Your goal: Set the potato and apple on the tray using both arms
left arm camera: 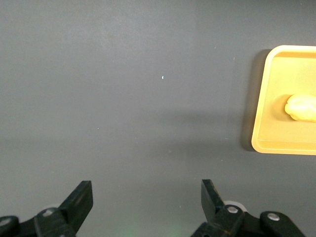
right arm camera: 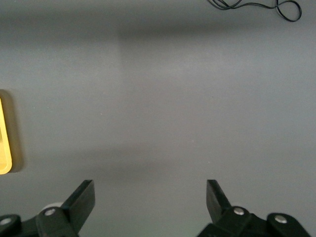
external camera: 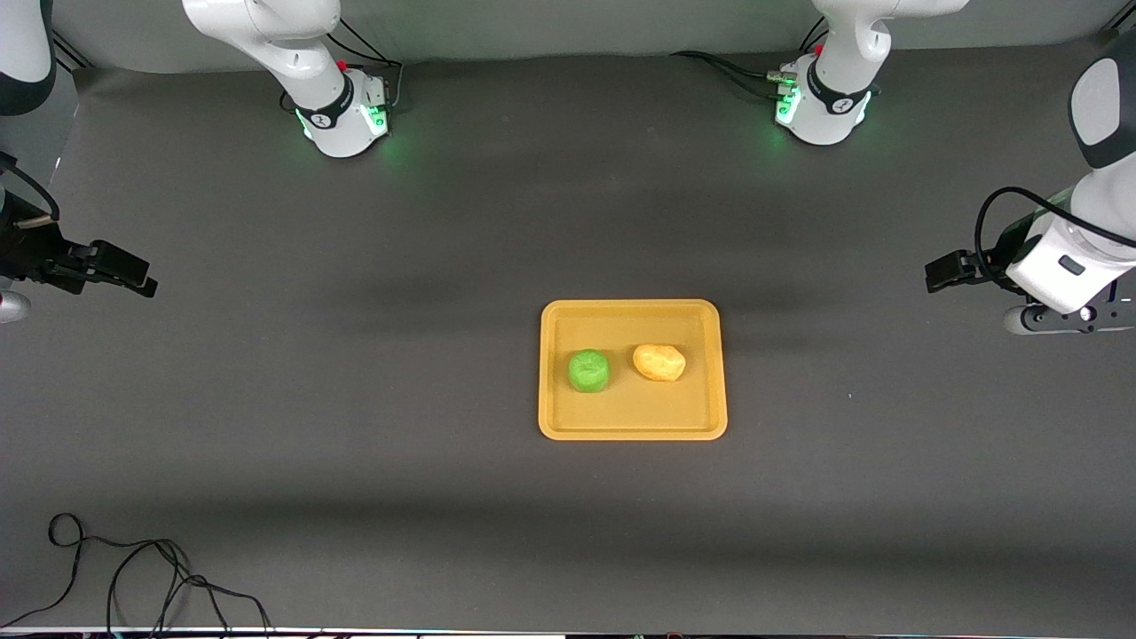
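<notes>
With apple (external camera: 588, 370) and potato (external camera: 658, 362) side by side on the tray (external camera: 633, 429), placing looks done: left gripper (left arm camera: 147, 200) and right gripper (right arm camera: 150, 200) hang well clear of the tray, jaws wide and empty; nothing is left but parking.

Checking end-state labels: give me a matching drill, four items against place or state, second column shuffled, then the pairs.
Column one:
1. apple
2. potato
3. left gripper
4. cable

Column two:
A. open, holding nothing, over bare table toward the left arm's end
B. on the tray, on the side toward the right arm's end
C. loose on the table, nearer to the front camera than the tray
D. on the tray, on the side toward the left arm's end

Pairs: 1-B, 2-D, 3-A, 4-C

The right gripper is also open and waits over bare table toward the right arm's end.
</notes>
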